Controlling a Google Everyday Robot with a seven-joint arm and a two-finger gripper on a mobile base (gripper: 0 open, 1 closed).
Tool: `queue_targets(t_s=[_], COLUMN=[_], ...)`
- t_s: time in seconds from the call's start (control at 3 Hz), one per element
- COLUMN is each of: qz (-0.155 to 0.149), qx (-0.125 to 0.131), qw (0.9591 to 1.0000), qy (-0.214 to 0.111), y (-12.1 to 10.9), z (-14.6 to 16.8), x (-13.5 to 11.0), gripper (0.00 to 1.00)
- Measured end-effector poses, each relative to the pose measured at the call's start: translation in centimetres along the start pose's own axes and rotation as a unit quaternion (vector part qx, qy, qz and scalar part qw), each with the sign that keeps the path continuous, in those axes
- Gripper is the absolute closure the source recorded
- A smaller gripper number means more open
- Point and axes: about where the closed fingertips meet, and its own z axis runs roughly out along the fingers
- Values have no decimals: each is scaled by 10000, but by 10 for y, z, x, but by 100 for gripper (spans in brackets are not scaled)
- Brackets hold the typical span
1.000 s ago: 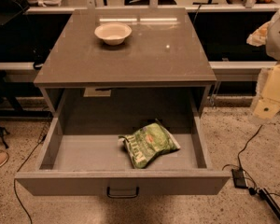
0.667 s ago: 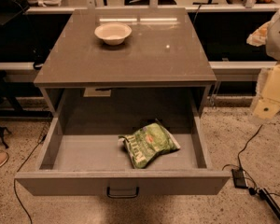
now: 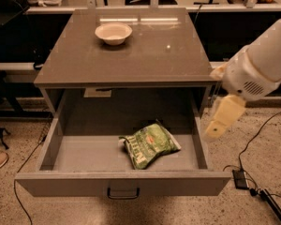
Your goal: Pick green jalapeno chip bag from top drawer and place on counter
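Tool (image 3: 223, 117) swung nearer drawer (image 3: 61, 183); crinkly green bag (image 3: 150, 145) lies inside.

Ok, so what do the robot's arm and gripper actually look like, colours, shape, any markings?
The arm is a thick, rounded white casing with a small patch of vent holes near its lower end. Below it hangs the gripper, a smooth, tapered, pale cream-yellow piece, just off the right side of the top drawer. No cables or lettering show on either.
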Motion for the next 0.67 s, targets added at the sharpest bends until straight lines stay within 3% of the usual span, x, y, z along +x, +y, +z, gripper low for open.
queue_targets(t_s=[0.33, 0.67], qz=[115, 230], qx=[-316, -451], qw=[9981, 9954], qy=[-518, -818], y=[3, 3], z=[63, 116], x=[-27, -58], gripper=[0, 0])
